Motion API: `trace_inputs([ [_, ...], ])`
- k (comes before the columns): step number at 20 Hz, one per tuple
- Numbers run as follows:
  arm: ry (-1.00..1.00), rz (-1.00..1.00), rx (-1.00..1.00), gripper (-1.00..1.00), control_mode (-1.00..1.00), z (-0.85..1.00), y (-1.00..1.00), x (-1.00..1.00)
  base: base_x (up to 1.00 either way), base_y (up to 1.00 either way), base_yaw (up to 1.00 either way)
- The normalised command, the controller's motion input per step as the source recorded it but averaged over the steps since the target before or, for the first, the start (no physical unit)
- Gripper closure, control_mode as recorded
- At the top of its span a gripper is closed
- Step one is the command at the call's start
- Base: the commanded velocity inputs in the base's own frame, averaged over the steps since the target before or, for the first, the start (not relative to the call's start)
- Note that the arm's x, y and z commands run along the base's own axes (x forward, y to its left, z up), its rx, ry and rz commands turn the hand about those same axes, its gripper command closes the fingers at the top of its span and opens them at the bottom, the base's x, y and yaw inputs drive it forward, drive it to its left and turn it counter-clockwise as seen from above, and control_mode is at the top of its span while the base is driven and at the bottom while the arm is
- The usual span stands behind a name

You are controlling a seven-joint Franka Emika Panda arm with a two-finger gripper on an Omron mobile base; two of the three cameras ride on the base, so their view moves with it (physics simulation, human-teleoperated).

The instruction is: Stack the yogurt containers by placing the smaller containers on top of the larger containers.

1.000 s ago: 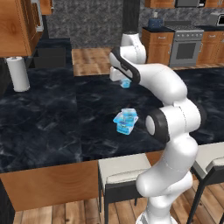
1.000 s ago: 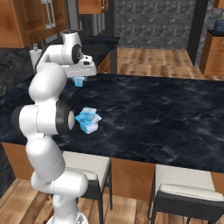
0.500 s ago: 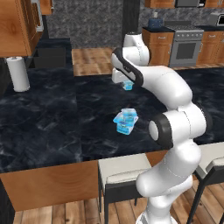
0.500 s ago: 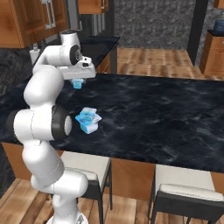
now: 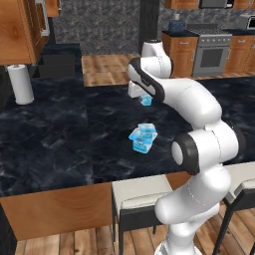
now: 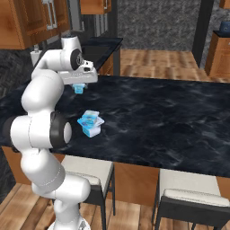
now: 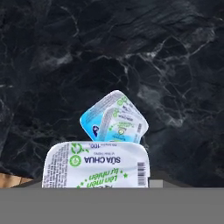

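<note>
My gripper (image 5: 144, 97) hangs over the far part of the black marble counter (image 5: 60, 134), shut on the smallest light-blue yogurt container (image 5: 146, 101). From the right base the gripper (image 6: 79, 85) holds that tub (image 6: 80, 89) clear of the counter. The hand view has the held tub's white printed lid (image 7: 97, 165) close at the bottom, its lower edge hidden by the grey gripper. Nearer the front edge sits a stack (image 5: 143, 137): a smaller blue tub resting on the widest one (image 6: 90, 123). The same stack (image 7: 114, 119) lies just beyond the held tub in the hand view.
A white paper towel roll (image 5: 21, 83) stands at the counter's far left. Cushioned stools (image 5: 135, 193) (image 6: 191, 197) are tucked under the near edge. Wooden cabinets and a stove (image 5: 211, 50) line the back wall.
The hand has drifted slightly toward the stack with the small tub in its grip, and the arm's elbow has swung. The stack has stayed put.
</note>
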Motion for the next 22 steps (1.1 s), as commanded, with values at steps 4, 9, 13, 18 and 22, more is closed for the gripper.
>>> trace_inputs([
  [4, 0.0, 0.0, 0.0, 1.0, -1.0, -0.24, 0.0, 0.0, 0.0, 0.0, 0.0],
  [9, 0.0, 0.0, 0.0, 1.0, -1.0, -0.21, -0.05, 0.0, 0.0, 0.0, 0.0],
  [13, 0.0, 0.0, 0.0, 1.0, -1.0, -0.17, -0.08, 0.0, 0.0, 0.0, 0.0],
  [18, 0.0, 0.0, 0.0, 1.0, -1.0, -0.19, -0.11, 0.0, 0.0, 0.0, 0.0],
  [22, 0.0, 0.0, 0.0, 1.0, -1.0, -0.22, -0.09, 0.0, 0.0, 0.0, 0.0],
])
